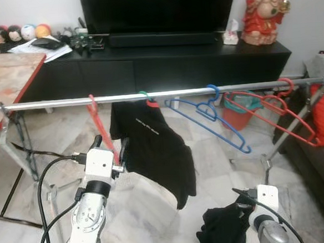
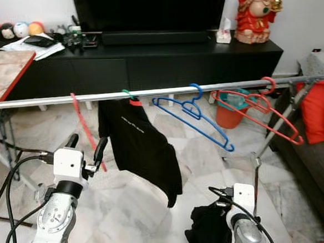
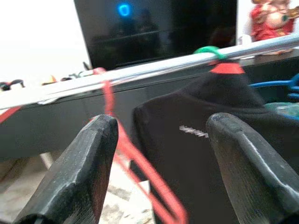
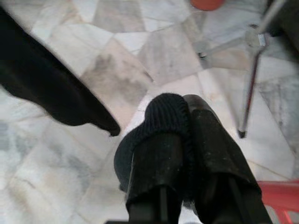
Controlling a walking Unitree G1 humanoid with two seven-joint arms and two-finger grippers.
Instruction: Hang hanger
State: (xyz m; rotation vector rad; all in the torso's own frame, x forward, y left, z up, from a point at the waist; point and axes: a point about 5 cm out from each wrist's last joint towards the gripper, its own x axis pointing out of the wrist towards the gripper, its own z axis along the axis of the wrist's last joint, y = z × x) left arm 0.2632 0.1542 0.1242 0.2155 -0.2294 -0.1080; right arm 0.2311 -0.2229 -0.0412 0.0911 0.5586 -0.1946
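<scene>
A silver rail (image 1: 49, 104) runs across in front of me. A red hanger (image 1: 101, 128) is hooked on the rail at its left part, and its arm slants down between the fingers of my left gripper (image 1: 111, 145), which is open around it; the left wrist view shows the red hanger (image 3: 140, 163) close to one finger (image 3: 79, 163). Beside it on the rail hangs a black T-shirt (image 1: 155, 147) on a green-hooked hanger. Low at the right, my right gripper (image 4: 187, 112) is shut on a black cloth (image 1: 219, 228).
A blue hanger (image 1: 211, 115) and red hangers (image 1: 267, 111) hang further right on the rail. Behind stand a black TV cabinet (image 1: 163, 66) and a red statue (image 1: 265, 8). A table (image 1: 3, 77) is at the left, an orange bucket (image 1: 237, 117) and sofa (image 1: 321, 166) at the right.
</scene>
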